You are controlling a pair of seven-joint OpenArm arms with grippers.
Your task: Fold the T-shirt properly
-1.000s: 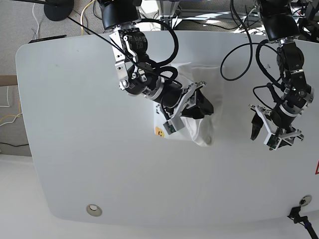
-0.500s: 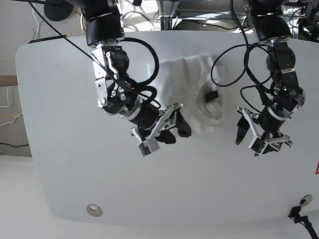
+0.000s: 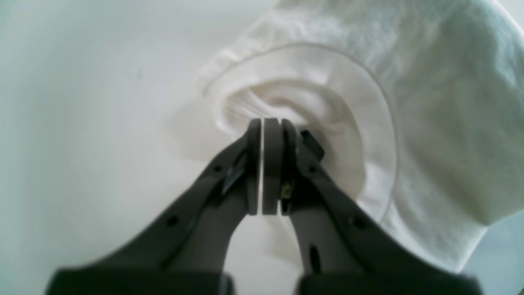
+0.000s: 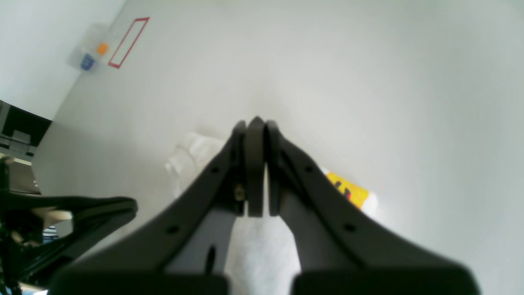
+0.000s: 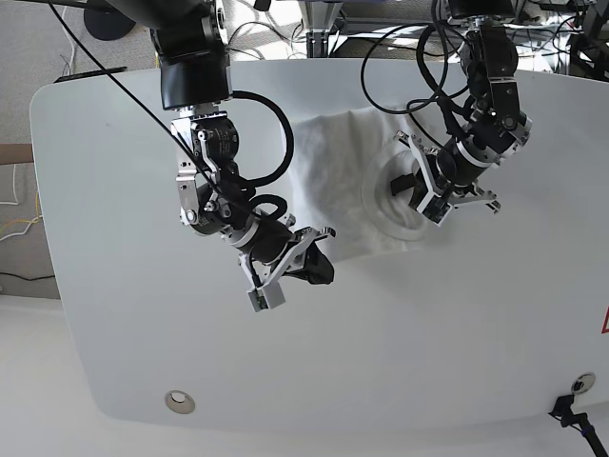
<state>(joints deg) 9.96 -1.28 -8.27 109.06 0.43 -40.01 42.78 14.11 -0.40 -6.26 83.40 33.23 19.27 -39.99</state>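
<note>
Our left gripper (image 3: 265,123) jaws are shut above the T-shirt (image 3: 409,102) collar; right gripper (image 4: 256,123) jaws meet, cloth behind them, grip on it unclear

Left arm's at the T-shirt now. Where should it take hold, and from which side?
Grip the ribbed collar of the T-shirt beside the black neck label; the left gripper is well above it, jaws closed. Come from above: the collar's raised fold gives an edge, unlike the flat cloth around it.

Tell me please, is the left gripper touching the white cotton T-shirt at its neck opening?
Not touching. In the left wrist view, the left gripper has its jaws closed, with its tips in the air above the collar fold of the white cotton T-shirt.
</note>
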